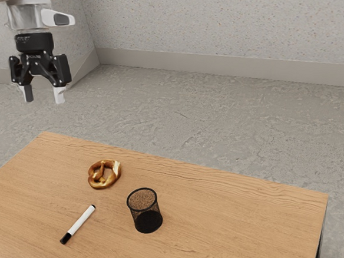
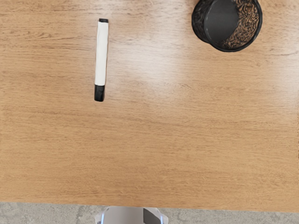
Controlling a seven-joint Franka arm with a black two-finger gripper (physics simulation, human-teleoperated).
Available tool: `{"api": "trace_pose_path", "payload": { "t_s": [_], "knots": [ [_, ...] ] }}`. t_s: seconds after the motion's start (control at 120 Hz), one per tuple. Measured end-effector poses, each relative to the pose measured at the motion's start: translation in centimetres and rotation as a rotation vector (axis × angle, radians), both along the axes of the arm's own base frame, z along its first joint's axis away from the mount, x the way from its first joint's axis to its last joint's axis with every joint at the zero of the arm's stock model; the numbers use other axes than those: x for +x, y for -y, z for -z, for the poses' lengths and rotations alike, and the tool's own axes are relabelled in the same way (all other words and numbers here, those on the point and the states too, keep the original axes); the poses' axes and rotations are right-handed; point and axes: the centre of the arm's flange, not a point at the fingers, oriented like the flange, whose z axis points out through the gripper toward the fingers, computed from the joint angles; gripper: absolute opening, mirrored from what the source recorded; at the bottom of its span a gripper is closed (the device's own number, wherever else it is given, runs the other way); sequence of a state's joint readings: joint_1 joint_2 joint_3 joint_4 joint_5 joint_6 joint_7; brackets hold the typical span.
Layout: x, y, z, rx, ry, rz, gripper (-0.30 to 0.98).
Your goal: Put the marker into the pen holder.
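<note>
Gripper hangs open, marker lying aslant, cap end away from pen holder.

From here I can see a black gripper with chunky, angular side links; its narrow tips look grey on one and whitish on the other. Directly above the gripper sits a squat black collar, with faint pale marks too small to read. Higher above it, the pale grey-white arm has a rounded white lug bearing a dark grey inset.
</note>
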State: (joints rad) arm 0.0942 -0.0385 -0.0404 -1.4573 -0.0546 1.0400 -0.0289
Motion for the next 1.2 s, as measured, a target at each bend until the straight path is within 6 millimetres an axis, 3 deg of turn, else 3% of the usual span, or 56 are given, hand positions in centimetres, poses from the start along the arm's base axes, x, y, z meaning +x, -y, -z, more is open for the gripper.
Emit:
{"api": "trace_pose_path", "payload": {
  "t_s": [0.075,0.125,0.2,0.283,0.383,0.575,0.792,0.9,1.2],
  "knots": [
    [1.6,-1.2,-0.1,0.01,0.098,-0.03,0.69],
    [2.3,-1.9,1.3,0.018,0.115,-0.048,0.69],
    [2.6,-3.0,7.9,0.045,0.059,-0.067,0.69],
    [1.1,-3.5,15.5,0.06,0.01,-0.073,0.69],
    [0.4,-4.8,22.8,0.068,-0.005,-0.094,0.69],
    [0.5,-5.3,31.1,0.079,0.08,-0.081,0.67],
    [-0.8,-4.9,37.2,0.081,0.244,-0.022,0.6],
    [-0.8,-4.7,38.6,0.081,0.292,0.009,0.55],
    [0.0,-5.2,40.5,0.084,0.357,0.059,0.22]
  ]
}}
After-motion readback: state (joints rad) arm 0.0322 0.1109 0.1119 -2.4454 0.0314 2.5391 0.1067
